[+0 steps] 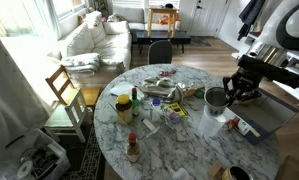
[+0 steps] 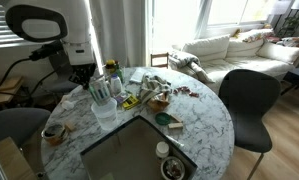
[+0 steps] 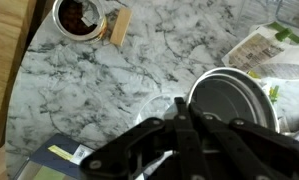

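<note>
Home living room (sofa (image 1: 94, 40), marble table (image 1: 177, 150))

The worktop (image 1: 184, 140) is white marble with grey veins. The tool (image 3: 179, 125) is black. The metal pot (image 3: 234, 100) is dull silver-grey with a paler rim. The jar (image 3: 79, 15) has a silvery rim around dark red-brown contents. The squeeze bottle (image 1: 123, 108) is yellow. The sofa (image 1: 94, 40) is white, the upholstered chair (image 2: 251, 95) is black, and the wooden chair (image 1: 64, 88) is pale tan.
</note>
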{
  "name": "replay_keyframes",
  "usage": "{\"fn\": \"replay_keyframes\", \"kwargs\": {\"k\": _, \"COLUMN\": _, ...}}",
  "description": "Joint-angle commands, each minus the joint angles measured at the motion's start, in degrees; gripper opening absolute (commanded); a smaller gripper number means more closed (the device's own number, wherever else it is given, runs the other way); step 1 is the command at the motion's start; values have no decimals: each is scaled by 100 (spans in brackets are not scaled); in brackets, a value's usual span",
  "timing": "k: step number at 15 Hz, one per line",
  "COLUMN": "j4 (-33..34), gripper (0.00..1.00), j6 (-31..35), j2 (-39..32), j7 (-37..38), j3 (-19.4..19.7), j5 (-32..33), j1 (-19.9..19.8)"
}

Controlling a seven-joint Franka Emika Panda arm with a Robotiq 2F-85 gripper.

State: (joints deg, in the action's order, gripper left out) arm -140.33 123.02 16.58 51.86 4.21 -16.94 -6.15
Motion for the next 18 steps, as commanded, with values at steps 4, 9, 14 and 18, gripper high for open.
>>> {"fn": "replay_keyframes", "kwargs": {"k": 4, "j4": -218, "gripper": 36, "j6": 207, "j2": -265, "j7": -209, "j3": 105, "j5": -244, "j1": -146}}
{"fn": "replay_keyframes", "kwargs": {"k": 9, "j4": -200, "gripper": 74, "j6": 116, "j2": -424, "j7": 81, "j3": 86, "j5": 144, "j1": -338}}
{"fn": "replay_keyframes", "kwargs": {"k": 14, "j4": -165, "gripper": 100, "j6": 318, "j2": -937, "j7": 847, "j3": -48, "j5": 729, "j1": -331}}
{"fn": "replay_keyframes", "kwargs": {"k": 18, "j4": -183, "gripper": 73, "j6": 524, "j2": -1319, "j7": 1196, "j3": -49, "j5": 962, "j1": -232}}
